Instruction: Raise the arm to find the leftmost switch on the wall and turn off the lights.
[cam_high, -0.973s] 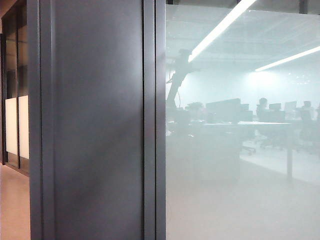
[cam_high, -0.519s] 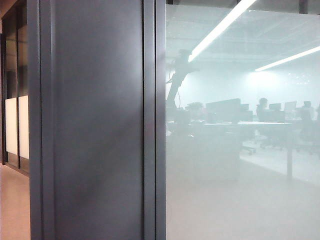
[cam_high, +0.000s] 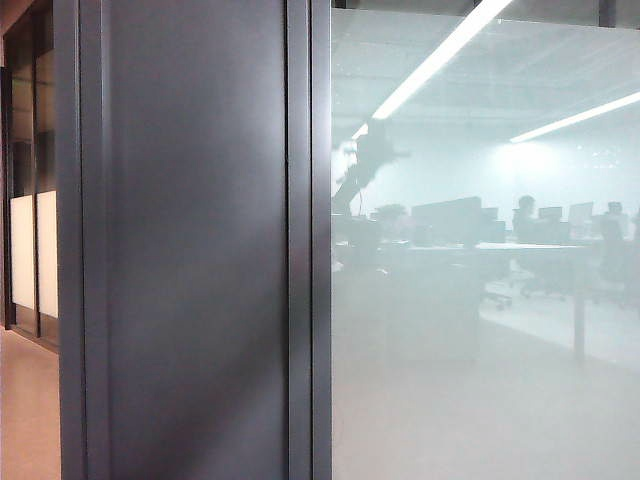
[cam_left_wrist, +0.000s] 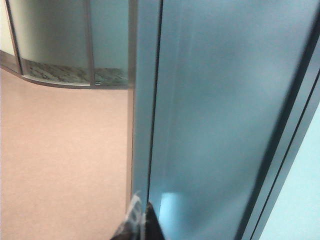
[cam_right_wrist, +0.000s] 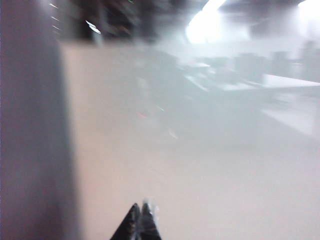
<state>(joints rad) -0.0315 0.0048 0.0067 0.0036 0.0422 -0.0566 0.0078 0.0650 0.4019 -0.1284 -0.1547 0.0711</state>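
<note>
Nearest, left gripper (cam_left_wrist: 139, 225): fingertips pressed together, empty, close against the dark metal pillar (cam_left_wrist: 210, 115) beside its edge, pink floor (cam_left_wrist: 60, 165) below. Right gripper (cam_right_wrist: 140, 222): tips likewise together, nothing held, facing the frosted glass panel (cam_right_wrist: 200, 165), blurred. Farther, in the exterior view, the arm (cam_high: 362, 165) as a hazy dark shape in the glass, near the pillar's right edge, above dim desks (cam_high: 470, 250) under bright ceiling light strips (cam_high: 440, 55).
</note>
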